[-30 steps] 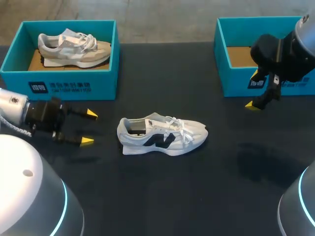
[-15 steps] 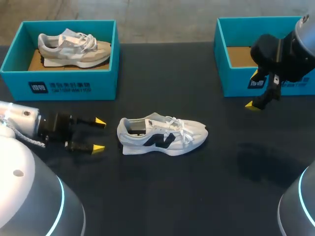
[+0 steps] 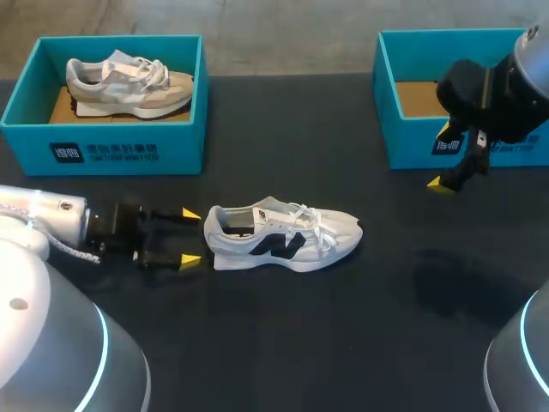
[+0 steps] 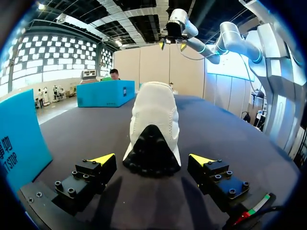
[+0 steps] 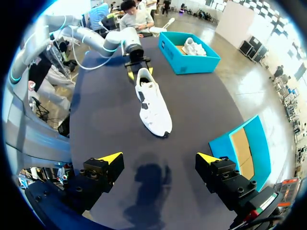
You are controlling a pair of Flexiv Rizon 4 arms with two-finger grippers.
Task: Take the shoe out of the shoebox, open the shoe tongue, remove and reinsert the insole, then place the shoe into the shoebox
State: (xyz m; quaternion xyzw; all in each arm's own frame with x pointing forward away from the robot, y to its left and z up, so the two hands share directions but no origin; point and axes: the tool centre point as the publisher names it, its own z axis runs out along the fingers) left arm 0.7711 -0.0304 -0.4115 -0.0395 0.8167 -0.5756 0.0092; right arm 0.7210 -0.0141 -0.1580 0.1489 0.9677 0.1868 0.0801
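White shoe (image 3: 283,238), black logo, upright

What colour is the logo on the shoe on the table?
The logo is black, clearest in the head view.

My pincer (image 4: 151,159) stands open low over the dark surface (image 4: 230,129), its two black fingers (image 4: 86,178) spread wide and tipped in yellow. A white shoe (image 4: 153,115) lies on the surface straight ahead, heel toward me and toe farthest off. Its black heel patch sits in the gap by my tips, touching neither. Close beside one finger rises the teal wall of the near shoebox (image 4: 19,134), with black print on it. The far shoebox (image 4: 105,93), also teal, stands well beyond the shoe on that same side. High above the far end hangs my right arm's pincer (image 4: 172,46), yellow tips apart, nothing between them.
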